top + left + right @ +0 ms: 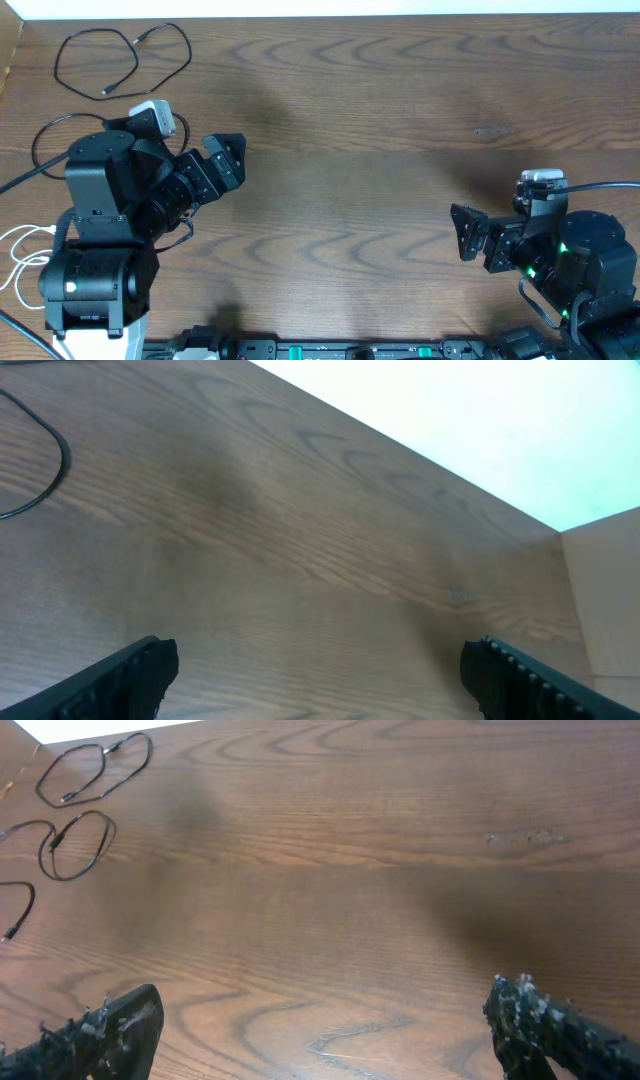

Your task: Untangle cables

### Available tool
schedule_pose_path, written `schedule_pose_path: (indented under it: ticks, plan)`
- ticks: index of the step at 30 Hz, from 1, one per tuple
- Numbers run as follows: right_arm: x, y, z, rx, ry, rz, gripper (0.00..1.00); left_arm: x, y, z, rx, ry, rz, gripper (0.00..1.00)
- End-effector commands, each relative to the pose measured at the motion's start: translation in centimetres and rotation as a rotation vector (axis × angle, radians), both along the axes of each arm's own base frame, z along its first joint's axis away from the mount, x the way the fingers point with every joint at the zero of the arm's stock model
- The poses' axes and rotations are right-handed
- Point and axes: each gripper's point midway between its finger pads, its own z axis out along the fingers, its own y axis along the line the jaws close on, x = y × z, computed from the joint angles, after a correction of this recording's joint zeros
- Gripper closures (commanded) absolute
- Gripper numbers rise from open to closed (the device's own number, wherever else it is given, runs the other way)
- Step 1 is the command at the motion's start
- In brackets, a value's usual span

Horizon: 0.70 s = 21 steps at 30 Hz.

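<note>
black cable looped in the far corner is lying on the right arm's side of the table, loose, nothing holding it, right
Not quite. The looped black cable lies on the left arm's side of the table, in the far corner beyond the left gripper. The overhead view shows this. The rest holds: it lies loose on the wood, with nothing holding it.

Nothing legible in any view — no words, labels, brands, numbers or signs can be read on the table (380,130).
</note>
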Motion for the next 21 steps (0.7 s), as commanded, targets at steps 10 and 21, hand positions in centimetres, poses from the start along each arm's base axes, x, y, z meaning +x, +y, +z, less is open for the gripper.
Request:
schedule_pose_path:
  ticks: [10, 21]
  plan:
    - [-0.3, -0.1, -0.2, -0.002, 0.004, -0.006, 0.01, 0.1, 0.1, 0.5, 0.006, -0.014, 0.005, 0.04]
    - [-2.7, -3.2, -1.4, -0.078, -0.010, -0.070, 0.01, 0.1, 0.1, 0.5, 0.006, -0.014, 0.005, 0.04]
